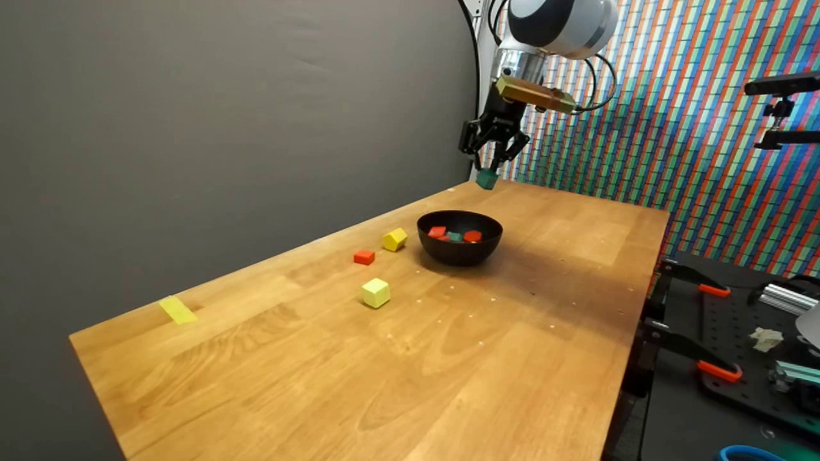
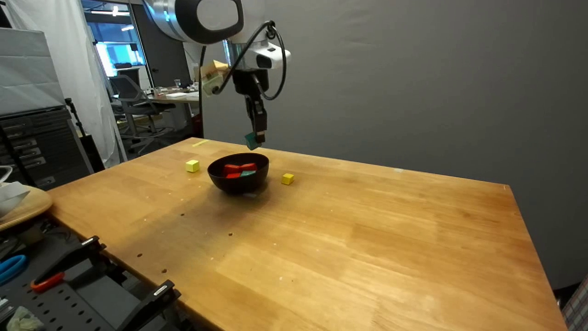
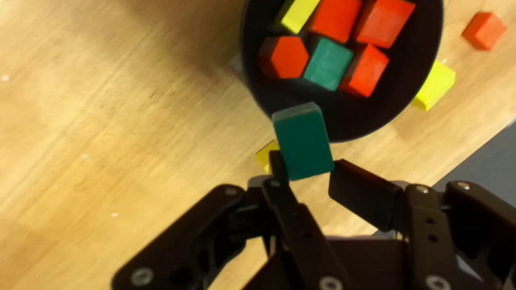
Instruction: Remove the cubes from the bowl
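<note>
My gripper (image 1: 487, 168) is shut on a green cube (image 1: 487, 179), held tilted at the fingertips. In the wrist view the gripper (image 3: 307, 167) grips this green cube (image 3: 303, 141) by one end, and it overlaps the bowl's rim. The black bowl (image 1: 458, 255) stands upright on the table below; it also shows in an exterior view (image 2: 239, 186). Inside are several red cubes (image 3: 290, 56), a green cube (image 3: 328, 64) and a yellow cube (image 3: 300, 14). Outside lie a red cube (image 1: 364, 257), a yellow cube (image 1: 394, 239) and a pale yellow cube (image 1: 376, 292). One finger partly hides a yellow cube (image 3: 264, 156).
The wooden table (image 1: 384, 384) has a flat yellow strip (image 1: 178, 310) near its edge. A grey wall (image 1: 256, 128) runs along one long side. Orange-tipped clamps (image 1: 717, 370) and a black pegboard (image 2: 59, 303) sit beside the opposite edge.
</note>
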`<action>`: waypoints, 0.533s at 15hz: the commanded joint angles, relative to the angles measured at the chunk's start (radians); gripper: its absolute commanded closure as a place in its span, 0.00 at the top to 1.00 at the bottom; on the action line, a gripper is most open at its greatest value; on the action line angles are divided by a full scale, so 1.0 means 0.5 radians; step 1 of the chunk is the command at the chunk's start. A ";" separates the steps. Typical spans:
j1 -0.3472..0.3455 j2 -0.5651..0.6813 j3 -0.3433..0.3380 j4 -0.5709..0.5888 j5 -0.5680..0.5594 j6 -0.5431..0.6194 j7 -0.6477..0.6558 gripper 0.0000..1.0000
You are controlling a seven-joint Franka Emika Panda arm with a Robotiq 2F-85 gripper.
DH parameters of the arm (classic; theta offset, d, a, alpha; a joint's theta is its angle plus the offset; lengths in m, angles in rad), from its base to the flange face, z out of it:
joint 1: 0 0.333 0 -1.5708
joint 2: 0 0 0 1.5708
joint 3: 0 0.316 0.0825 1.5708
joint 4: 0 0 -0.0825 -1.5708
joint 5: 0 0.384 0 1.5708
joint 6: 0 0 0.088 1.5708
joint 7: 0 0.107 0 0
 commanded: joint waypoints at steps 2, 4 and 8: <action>0.015 -0.036 -0.211 -0.164 -0.462 0.104 0.522 0.13; 0.009 0.091 -0.245 -0.154 -0.527 0.101 0.642 0.13; 0.019 0.323 -0.241 -0.137 -0.419 0.119 0.721 0.13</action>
